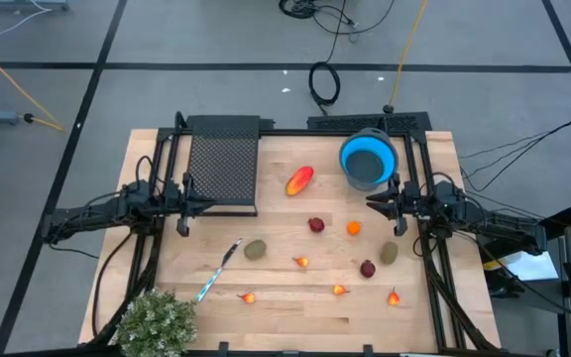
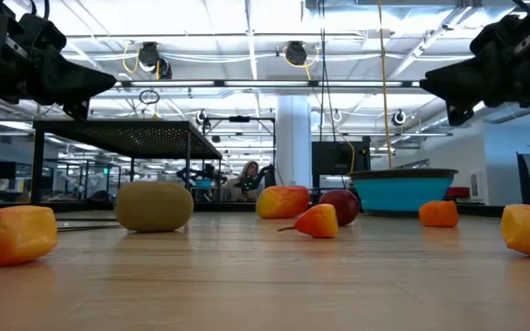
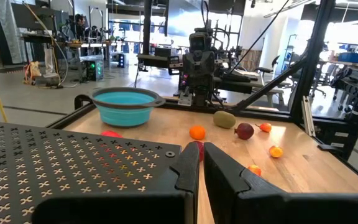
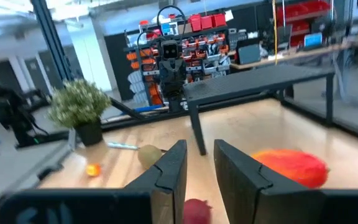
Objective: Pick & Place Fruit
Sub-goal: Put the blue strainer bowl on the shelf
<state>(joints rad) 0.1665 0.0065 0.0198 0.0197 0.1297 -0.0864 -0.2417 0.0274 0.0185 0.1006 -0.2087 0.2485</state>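
The fruit lies scattered on the wooden table [image 1: 295,317]. It is a long red-orange piece [image 1: 299,180], two olive ovals [image 1: 255,249] [image 1: 390,252], two dark red balls [image 1: 316,225] [image 1: 367,268], an orange ball [image 1: 353,228] and several small orange bits [image 1: 340,290]. My left gripper [image 1: 204,206] hovers level at the table's left side, beside the black rack, with its fingers shut [image 3: 201,165]. My right gripper [image 1: 371,201] hovers level at the right side, near the blue bowl. Its fingers stand a little apart [image 4: 200,162] with nothing between them.
A black perforated rack [image 1: 223,164] stands at the far left and a blue bowl [image 1: 369,159] at the far right. A blue-handled knife [image 1: 218,270] lies left of centre. A bushy green plant [image 1: 157,322] sits at the near left corner. Black frame rails [image 1: 434,268] run along both sides.
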